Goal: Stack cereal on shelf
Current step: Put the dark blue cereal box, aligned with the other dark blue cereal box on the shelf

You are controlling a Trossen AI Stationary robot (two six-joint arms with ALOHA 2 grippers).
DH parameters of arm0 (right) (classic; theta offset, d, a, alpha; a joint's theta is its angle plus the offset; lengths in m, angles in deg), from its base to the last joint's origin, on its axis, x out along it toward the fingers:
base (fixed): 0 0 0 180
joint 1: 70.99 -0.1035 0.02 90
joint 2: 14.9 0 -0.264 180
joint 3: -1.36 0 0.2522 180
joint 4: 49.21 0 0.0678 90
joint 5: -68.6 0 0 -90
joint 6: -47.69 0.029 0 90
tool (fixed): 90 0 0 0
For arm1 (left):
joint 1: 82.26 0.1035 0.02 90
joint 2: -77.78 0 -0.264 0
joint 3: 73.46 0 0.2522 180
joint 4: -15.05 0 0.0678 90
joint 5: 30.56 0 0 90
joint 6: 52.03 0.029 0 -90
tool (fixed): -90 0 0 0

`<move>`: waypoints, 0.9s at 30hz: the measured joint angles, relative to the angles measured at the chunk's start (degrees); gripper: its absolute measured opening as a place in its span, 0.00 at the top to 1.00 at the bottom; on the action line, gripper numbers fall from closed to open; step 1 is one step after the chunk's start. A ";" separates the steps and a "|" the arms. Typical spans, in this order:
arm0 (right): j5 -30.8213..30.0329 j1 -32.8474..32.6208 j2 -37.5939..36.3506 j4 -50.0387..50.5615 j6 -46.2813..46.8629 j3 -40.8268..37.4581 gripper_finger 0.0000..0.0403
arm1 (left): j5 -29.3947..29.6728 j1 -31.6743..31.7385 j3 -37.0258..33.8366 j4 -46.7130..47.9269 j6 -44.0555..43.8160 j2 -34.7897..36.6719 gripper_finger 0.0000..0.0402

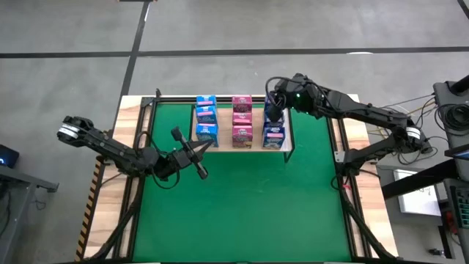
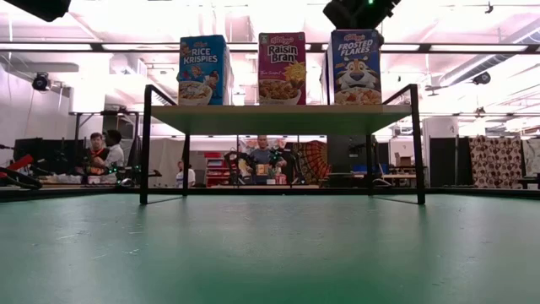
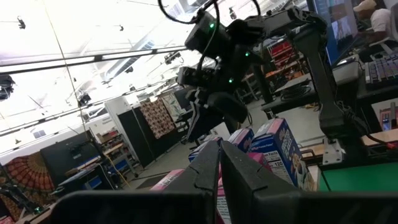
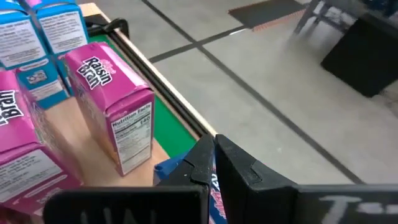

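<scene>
The shelf (image 1: 223,126) stands at the far middle of the green mat, raised on black legs (image 2: 145,143). On it stand a column of light blue boxes (image 1: 206,119), a column of pink boxes (image 1: 242,121) and dark blue boxes (image 1: 273,136). In the low view the front boxes are Rice Krispies (image 2: 202,70), Raisin Bran (image 2: 282,67) and Frosted Flakes (image 2: 354,67). My right gripper (image 1: 275,110) is shut, pointing down and left over the far dark blue box (image 4: 183,169). My left gripper (image 1: 211,145) is shut and empty, in front of the shelf's left end. My right gripper's shut fingertips (image 4: 205,158) stand at the top of the far dark blue box, coming from above. I cannot tell whether they touch it. The box stands upright on the shelf.
The green mat (image 1: 242,205) lies open in front of the shelf. A black frame rail (image 1: 146,110) runs along the table's edges. People stand in the room beyond the table (image 2: 263,156).
</scene>
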 joint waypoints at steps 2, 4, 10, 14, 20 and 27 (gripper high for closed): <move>1.63 0.90 0.54 0.04 -0.02 0.00 0.98 | -0.02 -0.01 0.00 0.00 0.00 0.00 1.00; 2.17 1.30 1.33 0.00 -0.04 0.00 0.98 | -0.02 -0.02 0.00 0.00 0.00 0.00 1.00; 2.21 1.83 2.59 -0.02 -0.68 0.00 0.98 | -0.04 -0.02 0.00 0.00 0.00 -0.02 1.00; 2.62 1.83 2.55 0.01 -0.75 0.00 0.98 | -0.04 -0.01 0.00 0.00 0.00 -0.01 1.00; 5.11 1.83 2.50 -0.01 -0.96 0.00 0.98 | -0.04 -0.02 0.00 0.00 0.00 -0.02 1.00; 5.19 1.83 2.44 0.02 -0.98 0.00 0.98 | -0.07 -0.02 0.00 0.00 0.00 -0.01 1.00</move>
